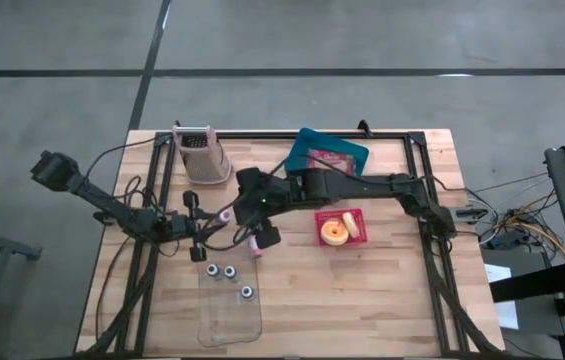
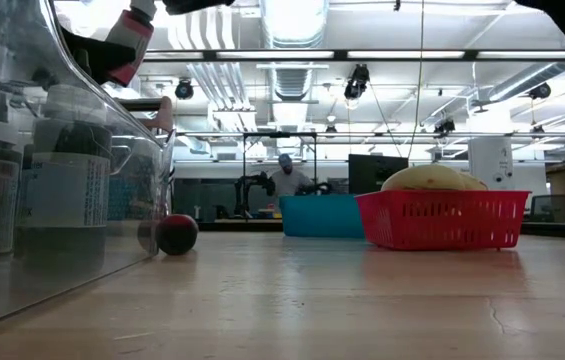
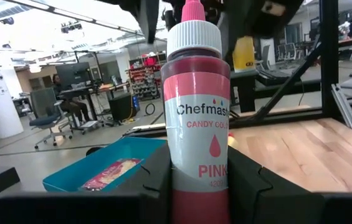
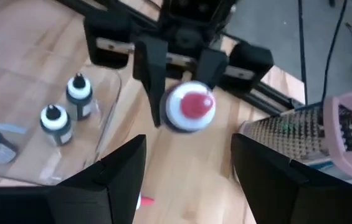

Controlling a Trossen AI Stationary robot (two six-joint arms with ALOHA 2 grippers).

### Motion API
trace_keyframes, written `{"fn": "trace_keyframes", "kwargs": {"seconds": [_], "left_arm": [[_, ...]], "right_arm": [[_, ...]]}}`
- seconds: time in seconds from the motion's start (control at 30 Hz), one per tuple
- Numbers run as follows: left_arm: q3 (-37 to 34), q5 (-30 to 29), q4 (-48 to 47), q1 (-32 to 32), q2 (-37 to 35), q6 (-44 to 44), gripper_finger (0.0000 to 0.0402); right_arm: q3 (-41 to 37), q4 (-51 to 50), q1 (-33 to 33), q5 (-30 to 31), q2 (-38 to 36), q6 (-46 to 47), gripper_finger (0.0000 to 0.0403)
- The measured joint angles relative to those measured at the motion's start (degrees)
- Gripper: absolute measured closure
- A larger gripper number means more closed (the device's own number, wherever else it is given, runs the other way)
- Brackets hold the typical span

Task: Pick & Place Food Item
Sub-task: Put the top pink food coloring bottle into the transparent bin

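Observation:
A pink "Chefmaster" candy colour bottle [image 3: 197, 106] with a white cap and pink tip stands between the fingers of my left gripper [image 3: 197, 186], which is shut on it left of the table's middle [image 1: 207, 222]. My right gripper [image 4: 188, 149] hovers open above the bottle's cap [image 4: 191, 106], with one finger [image 4: 116, 171] on either side of it and touching nothing. The high view shows my right gripper [image 1: 242, 212] reaching in from the table's right. In the low view the bottle [image 2: 130, 40] shows high above the tabletop. My left gripper pinches the bottle's lower body [image 3: 197, 180] between its two fingers, one on each side of the label. The fingers come in roughly level from the table's left. The bottle stands cap up between them, lifted clear of the table.
A clear tray [image 1: 230, 310] at the near side holds three small dark bottles [image 4: 54, 121]. A red basket [image 1: 354, 214] with a yellow food item, a teal tray [image 1: 327, 155] and a pink grater [image 1: 202, 152] stand around. A small red thing [image 1: 257, 250] lies on the wood.

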Motion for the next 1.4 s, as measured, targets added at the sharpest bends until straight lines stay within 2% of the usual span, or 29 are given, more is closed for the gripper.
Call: {"fn": "trace_keyframes", "kwargs": {"seconds": [0.37, 0.7, 0.93, 1.17, 1.4], "left_arm": [[0.3, 0.5, -0.4, 1.3, 0.4, -1.1, 0.0306], [4.0, 6.5, -2.6, 6.4, 5.6, -4.8, 0.0306], [6.1, 6.6, -2.3, 6.9, 10.2, -4.8, 0.0306], [6.1, 6.6, -1.9, 6.9, 10.4, -4.8, 0.0306], [6.1, 6.6, -2.1, 6.9, 10.4, -4.8, 0.0306]], "right_arm": [[0.0, 1.2, -0.1, -2.7, 0.0, 0.2, 0.0172], [0.0, 1.0, -0.1, -3.0, 0.0, 0.2, 0.0172], [0.0, -2.4, -0.2, -2.8, 0.0, 0.2, 0.0172], [0.0, -4.7, -0.2, -2.4, 0.0, 0.9, 0.0173], [0.0, -4.6, -0.4, -2.2, 0.0, 1.3, 0.0191]]}}
